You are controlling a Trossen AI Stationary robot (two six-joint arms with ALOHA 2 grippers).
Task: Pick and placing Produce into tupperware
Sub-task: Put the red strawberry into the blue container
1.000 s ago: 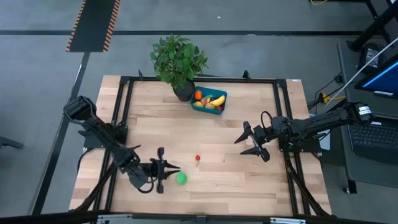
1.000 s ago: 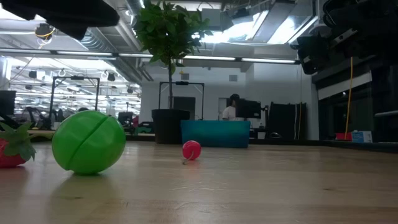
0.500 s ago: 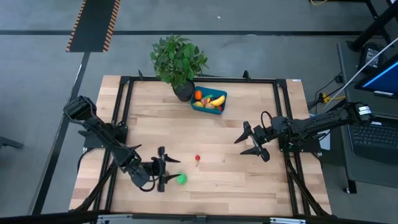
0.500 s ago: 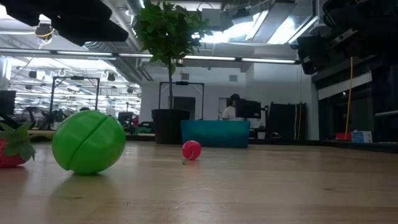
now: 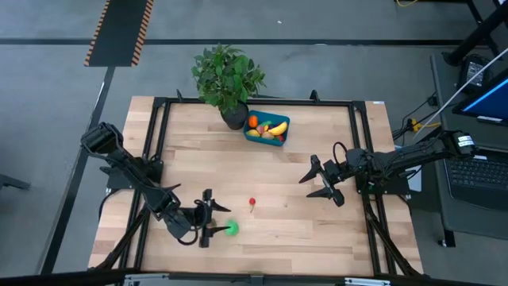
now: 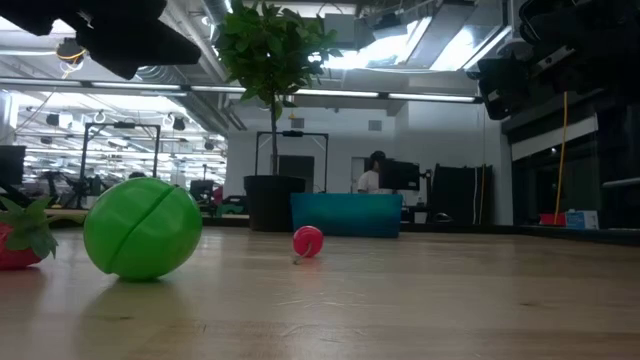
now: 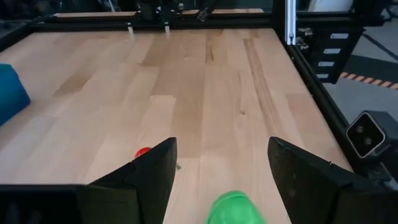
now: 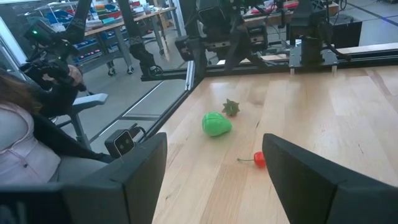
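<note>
The left gripper point(image 5: 213, 222) is spread open at the table's near edge, its fingers point(image 7: 146, 177) flanking the green produce piece point(image 5: 231, 229), nothing clasped. The piece is round, glossy, seamed. A small red piece point(image 5: 252, 203) lies nearby. The teal tupperware point(image 5: 267, 129), holding banana and orange, sits beside the potted plant point(image 5: 227, 75). The right gripper point(image 5: 317, 181) is parked open, empty.

Table point(image 5: 317, 135): pale blond wood w/ plank grain, black frame. Tupperware point(image 5: 279, 140): teal-blue, at 12 o'clock; holds yellow banana point(image 5: 277, 127), orange piece point(image 5: 252, 121). Green ball point(image 6: 142, 228): bright green w/ a dark seam line, at 7 o'clock. Small cherry-like piece point(image 6: 308, 241): red, near centre. Plant point(image 5: 227, 74): leafy green, dark pot. Both arms: black. Floor strip at 11 o'clock: orange-black striped edges.
</note>
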